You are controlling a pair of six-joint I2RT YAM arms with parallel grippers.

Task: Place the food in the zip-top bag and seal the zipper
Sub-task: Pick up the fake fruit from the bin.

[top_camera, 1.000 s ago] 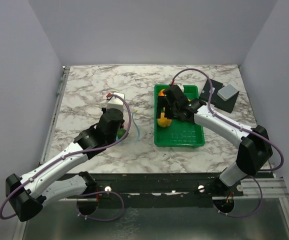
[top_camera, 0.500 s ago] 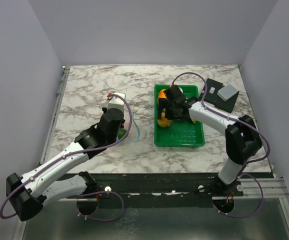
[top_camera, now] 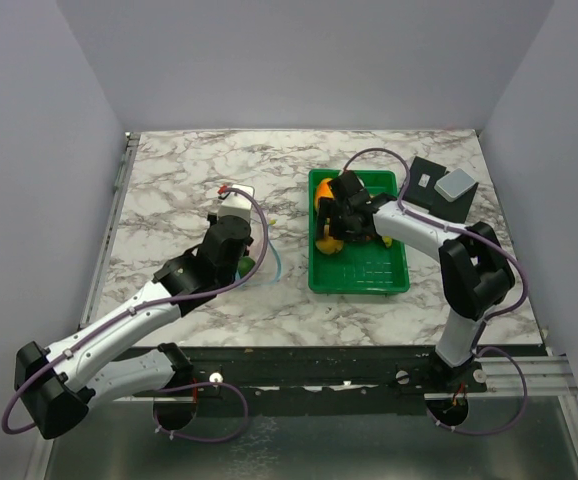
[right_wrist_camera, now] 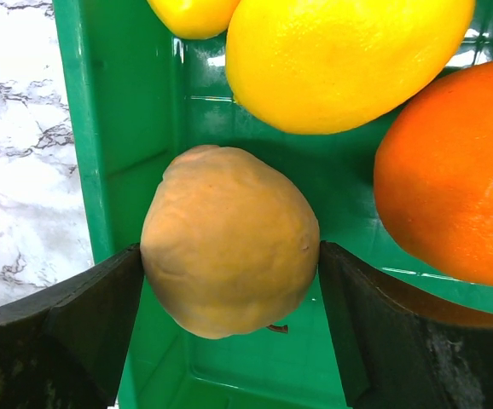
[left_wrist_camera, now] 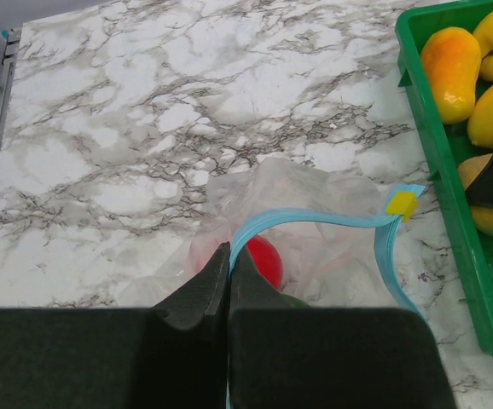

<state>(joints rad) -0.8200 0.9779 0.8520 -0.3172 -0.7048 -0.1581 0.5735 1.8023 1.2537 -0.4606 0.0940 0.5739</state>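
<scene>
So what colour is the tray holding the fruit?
The tray is green; right wrist view shows it best.

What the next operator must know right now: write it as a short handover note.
Left gripper: shut on the zipper, pinching the mouth edge of the zip-top bag.
Right gripper: jaws on either side of the tan fruit in the green tray; a firm grip is not confirmed.
Done: the red fruit and, it seems, a dark green fruit are in the bag.
Left: the tan fruit, the yellow fruit, the orange fruit and the others in the tray go into the bag; then seal the zipper.
</scene>
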